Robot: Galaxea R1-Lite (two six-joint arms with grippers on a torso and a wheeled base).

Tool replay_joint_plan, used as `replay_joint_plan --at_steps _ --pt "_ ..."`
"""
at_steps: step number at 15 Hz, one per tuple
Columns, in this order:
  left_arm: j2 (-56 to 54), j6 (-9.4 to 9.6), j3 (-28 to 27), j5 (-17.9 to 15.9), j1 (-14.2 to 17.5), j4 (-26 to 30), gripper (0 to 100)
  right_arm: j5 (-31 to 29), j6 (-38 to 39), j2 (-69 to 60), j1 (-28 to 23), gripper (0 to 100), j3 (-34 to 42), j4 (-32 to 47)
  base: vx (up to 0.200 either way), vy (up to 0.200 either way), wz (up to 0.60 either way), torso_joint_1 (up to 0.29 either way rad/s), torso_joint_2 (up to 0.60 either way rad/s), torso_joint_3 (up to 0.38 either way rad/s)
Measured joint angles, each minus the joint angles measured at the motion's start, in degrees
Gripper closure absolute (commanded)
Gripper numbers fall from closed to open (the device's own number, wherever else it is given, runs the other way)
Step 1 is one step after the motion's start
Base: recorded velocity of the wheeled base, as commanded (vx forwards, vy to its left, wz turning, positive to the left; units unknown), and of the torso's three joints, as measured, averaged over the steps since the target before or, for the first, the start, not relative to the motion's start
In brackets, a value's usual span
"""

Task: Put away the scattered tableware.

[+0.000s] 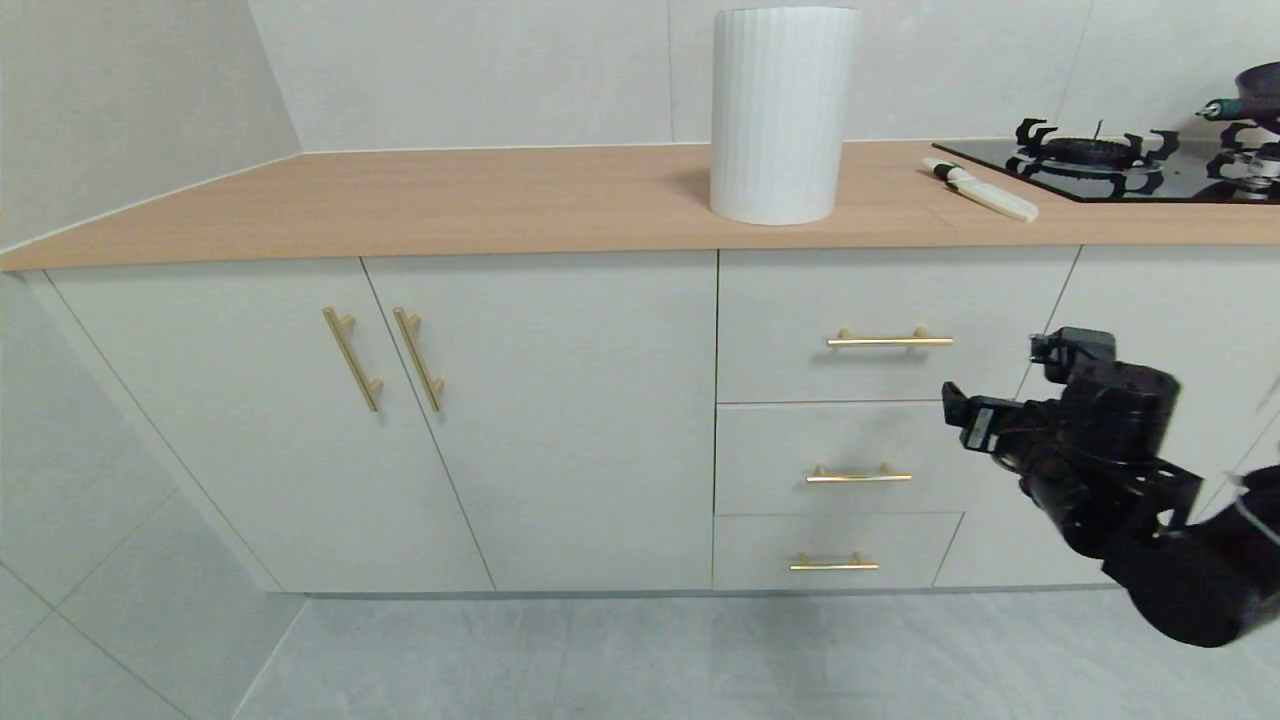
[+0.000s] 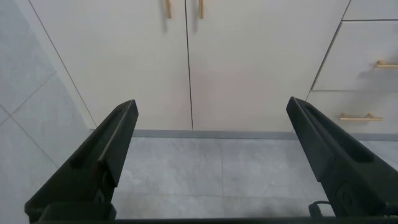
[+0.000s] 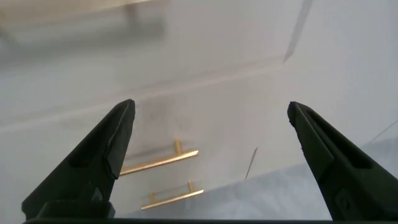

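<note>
Wood-topped table above pale cabinets carries a pale knife, lying flat just beside the hob and near a white ribbed canister. Judged light, stiff and slick, with an edge to respect; best taken across the handle. Right pincer stands wide and empty before the drawers, well below the knife; left pincer likewise wide, low near the floor.

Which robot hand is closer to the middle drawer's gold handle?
Right. The right hand hangs open beside the middle drawer handle. The left hand sits low, facing the cabinet doors, farther from it.
</note>
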Motion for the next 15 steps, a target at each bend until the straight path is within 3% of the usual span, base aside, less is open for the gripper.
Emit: replay_joint_plan --at_steps 6,10,13,15 --pt "0.00 0.00 0.00 0.00 0.00 0.00 0 0.38 -7.72 -36.06 0.00 0 14.58 12.73 0.000 0.000 0.00 0.000 0.00 0.000" --pt "0.00 0.00 0.00 0.00 0.00 0.00 0 0.27 -12.53 -61.23 -1.29 0 18.14 34.28 0.000 0.000 0.00 0.000 0.00 0.000" --pt "0.00 0.00 0.00 0.00 0.00 0.00 0 0.44 -15.96 -80.77 -6.83 0 19.04 51.19 0.000 0.000 0.00 0.000 0.00 0.000" --pt "0.00 0.00 0.00 -0.01 0.00 0.00 0 1.45 -16.99 -91.27 -10.03 0 20.26 58.50 0.000 0.000 0.00 0.000 0.00 0.000"
